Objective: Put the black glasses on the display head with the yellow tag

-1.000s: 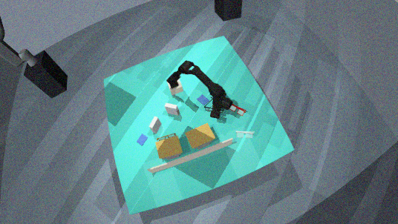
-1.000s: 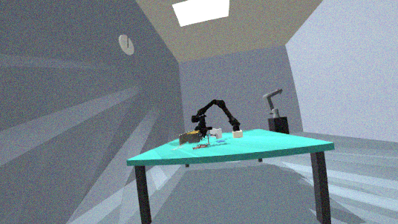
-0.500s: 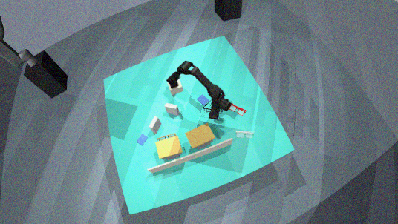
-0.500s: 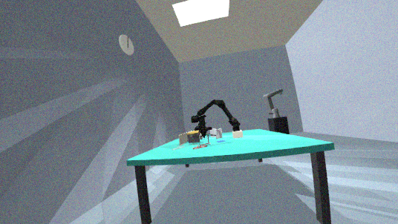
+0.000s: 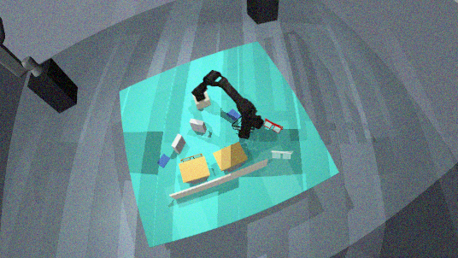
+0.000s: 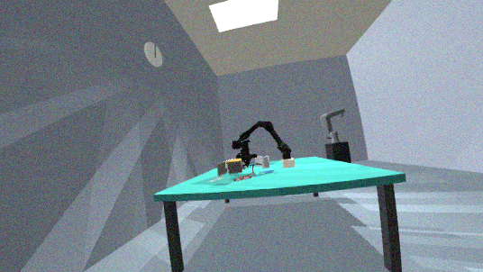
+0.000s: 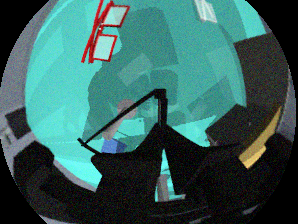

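The black glasses (image 5: pixel 236 125) (image 7: pixel 120 117) hang from my gripper (image 5: pixel 242 128) (image 7: pixel 159 125), which is shut on them above the table. In the wrist view a thin black bar slants down to the left from above the fingertips. Two box-like forms, apparently the display heads, have yellow-orange tops: a right one (image 5: pixel 230 156) near my gripper and a left one (image 5: pixel 194 170) farther away. The glasses are clear of both. A thin brownish frame (image 5: pixel 190 157) lies along the left one's back edge. I cannot make out a separate yellow tag, or the noses and ears.
Red glasses (image 5: pixel 273 126) (image 7: pixel 104 48) and white glasses (image 5: pixel 282 155) (image 7: pixel 206 11) lie to the right. A long low pale wall (image 5: pixel 220 178) runs in front of the boxes. Three pale blocks, one (image 5: pixel 197 126) nearer the base, a blue square (image 5: pixel 163 161) and a thin stand (image 6: pixel 253 170) are also there.
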`<state>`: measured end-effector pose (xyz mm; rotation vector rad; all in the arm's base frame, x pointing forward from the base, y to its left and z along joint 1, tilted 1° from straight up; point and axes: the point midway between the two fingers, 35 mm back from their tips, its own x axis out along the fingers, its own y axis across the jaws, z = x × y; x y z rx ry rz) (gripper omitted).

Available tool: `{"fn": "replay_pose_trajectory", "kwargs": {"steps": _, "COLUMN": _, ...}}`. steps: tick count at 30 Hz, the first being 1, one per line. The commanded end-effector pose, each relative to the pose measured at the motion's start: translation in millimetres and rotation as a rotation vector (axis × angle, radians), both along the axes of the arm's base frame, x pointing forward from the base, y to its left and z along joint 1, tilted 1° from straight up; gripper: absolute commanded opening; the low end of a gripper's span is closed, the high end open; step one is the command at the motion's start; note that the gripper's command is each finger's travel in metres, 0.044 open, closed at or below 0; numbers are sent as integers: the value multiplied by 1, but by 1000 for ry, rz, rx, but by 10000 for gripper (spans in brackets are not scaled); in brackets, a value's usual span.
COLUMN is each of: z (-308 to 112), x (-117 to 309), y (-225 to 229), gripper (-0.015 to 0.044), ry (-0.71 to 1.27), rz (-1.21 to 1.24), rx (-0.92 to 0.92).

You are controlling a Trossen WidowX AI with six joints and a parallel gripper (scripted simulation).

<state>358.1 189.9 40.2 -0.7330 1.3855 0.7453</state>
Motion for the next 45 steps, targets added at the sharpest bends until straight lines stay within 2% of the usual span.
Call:
{"fn": "replay_pose_trajectory", "kwargs": {"steps": 1, "z": 1, "x": -1, "y": -5, "gripper": 0, "ry": -1, "rz": 2, "rx": -2}}
{"fn": "replay_pose_trajectory", "kwargs": {"steps": 45, "z": -1, "x": -8, "y": -34, "gripper": 0, "ry": 0, "rz": 2, "rx": -5}}
